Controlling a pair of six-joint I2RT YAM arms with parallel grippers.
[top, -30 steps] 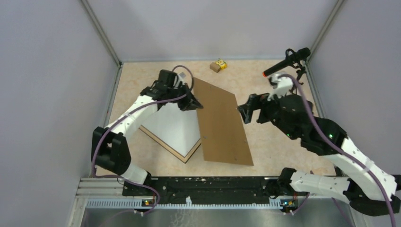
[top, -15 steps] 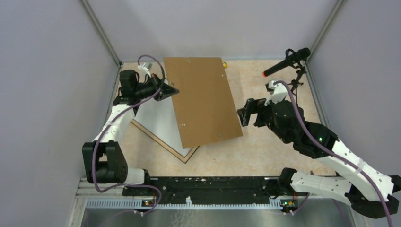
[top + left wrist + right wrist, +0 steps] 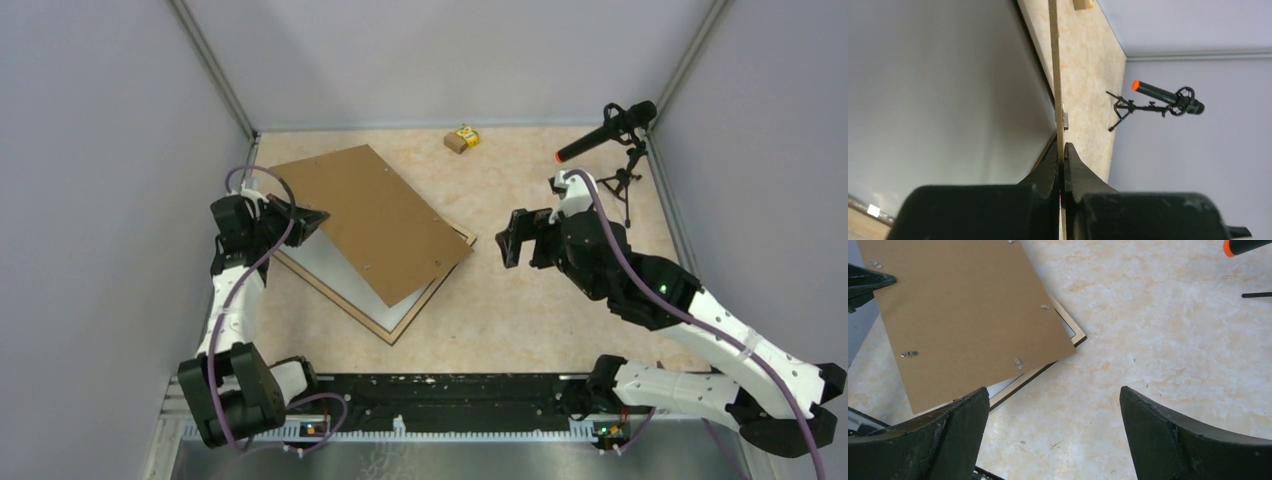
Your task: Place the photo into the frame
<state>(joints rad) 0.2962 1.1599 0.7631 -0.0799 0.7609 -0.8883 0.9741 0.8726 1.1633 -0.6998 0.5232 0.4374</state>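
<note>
The frame [image 3: 402, 322] lies back-up on the table, its light-wood rim showing. A white sheet [image 3: 345, 272] lies inside it, which I take for the photo face down; its printed side is hidden. The brown backing board [image 3: 370, 222] is held tilted over both. My left gripper [image 3: 303, 216] is shut on the middle of the board's left edge; in the left wrist view the jaws [image 3: 1061, 156] pinch the board edge-on [image 3: 1053, 60]. My right gripper [image 3: 511, 240] is open and empty, hovering right of the frame. The right wrist view shows the board [image 3: 963, 315] and the frame's rim [image 3: 1077, 336] ahead of it.
A microphone on a small tripod [image 3: 606, 130] stands at the back right, also in the left wrist view [image 3: 1163, 95]. A small yellow-brown box [image 3: 461, 138] lies at the back wall. Grey walls close in the table on both sides.
My left gripper has swung the backing board from the frame's right side up and over the frame, and the arm has moved left. The right gripper has barely moved.
</note>
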